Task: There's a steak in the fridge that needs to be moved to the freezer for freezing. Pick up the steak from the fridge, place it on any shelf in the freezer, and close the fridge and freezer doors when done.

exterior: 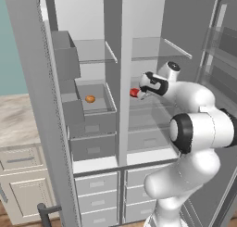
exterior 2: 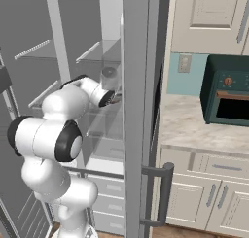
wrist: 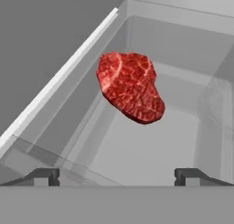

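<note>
While spread wide, gripper points at steak inside fridge.

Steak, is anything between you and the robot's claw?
Nothing visible. The flat red raw steak lies on a clear glass fridge shelf, straight ahead of the open claw, with bare shelf between them.
</note>
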Robot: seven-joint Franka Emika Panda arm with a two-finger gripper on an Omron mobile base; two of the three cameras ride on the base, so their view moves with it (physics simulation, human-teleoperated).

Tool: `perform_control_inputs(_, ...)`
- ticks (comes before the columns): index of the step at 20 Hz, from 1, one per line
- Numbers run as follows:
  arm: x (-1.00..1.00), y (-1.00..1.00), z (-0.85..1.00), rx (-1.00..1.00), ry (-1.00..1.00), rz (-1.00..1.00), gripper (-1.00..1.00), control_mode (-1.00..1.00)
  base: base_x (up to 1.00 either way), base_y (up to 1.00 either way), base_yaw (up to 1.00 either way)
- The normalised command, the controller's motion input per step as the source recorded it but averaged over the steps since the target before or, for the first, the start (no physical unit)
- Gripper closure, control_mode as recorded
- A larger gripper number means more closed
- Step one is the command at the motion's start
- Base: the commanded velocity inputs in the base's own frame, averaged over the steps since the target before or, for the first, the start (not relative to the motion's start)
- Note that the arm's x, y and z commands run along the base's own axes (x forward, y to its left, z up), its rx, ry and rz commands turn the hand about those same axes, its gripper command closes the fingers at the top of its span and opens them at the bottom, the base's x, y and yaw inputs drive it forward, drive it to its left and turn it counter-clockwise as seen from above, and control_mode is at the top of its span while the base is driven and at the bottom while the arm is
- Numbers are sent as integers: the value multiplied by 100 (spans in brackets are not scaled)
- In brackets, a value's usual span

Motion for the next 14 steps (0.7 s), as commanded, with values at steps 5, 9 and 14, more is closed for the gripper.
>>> perform_control_inputs(5, 33, -5, -28, 0, 0, 3, -100, -100, 0, 0, 0)
perform_control_inputs(9, 30, 0, -40, 0, 0, 1, -100, -100, 0, 0, 0)
perform_control_inputs(14, 44, -2, -21, 0, 0, 0, -100, -100, 0, 0, 0)
